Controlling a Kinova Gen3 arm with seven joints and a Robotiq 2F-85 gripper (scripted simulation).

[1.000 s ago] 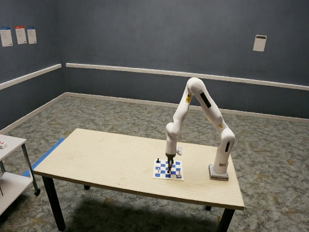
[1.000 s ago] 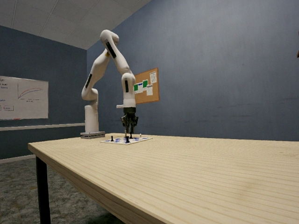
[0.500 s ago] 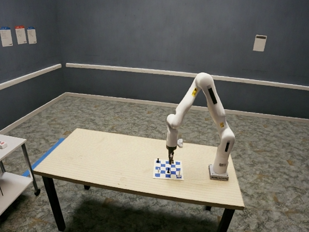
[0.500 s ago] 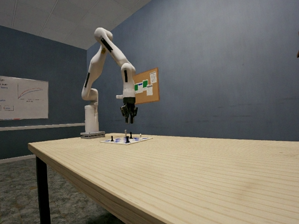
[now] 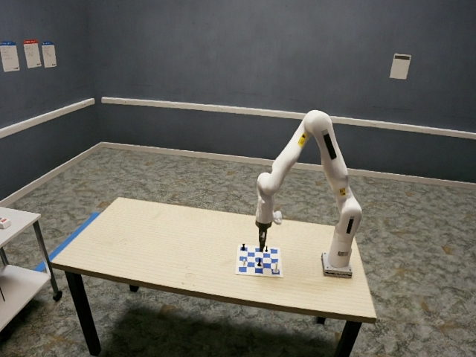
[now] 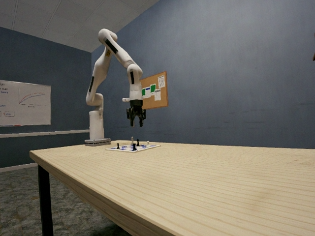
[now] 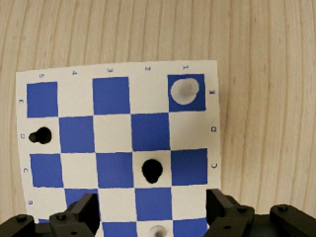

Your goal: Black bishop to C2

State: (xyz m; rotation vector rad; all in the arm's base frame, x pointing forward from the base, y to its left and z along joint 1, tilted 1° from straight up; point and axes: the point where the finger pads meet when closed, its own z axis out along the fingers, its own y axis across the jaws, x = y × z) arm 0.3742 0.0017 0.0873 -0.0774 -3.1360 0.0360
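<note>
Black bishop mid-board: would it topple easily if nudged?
Likely: the black bishop stands tall and slim, so a sideways nudge may tip it. Round-bodied, it could then roll. Small beside the gripper, it is probably light.

Board [image 7: 77,134] blue-white checked; table [image 5: 161,234] pale wood grain; arm [image 5: 338,180] white
</note>
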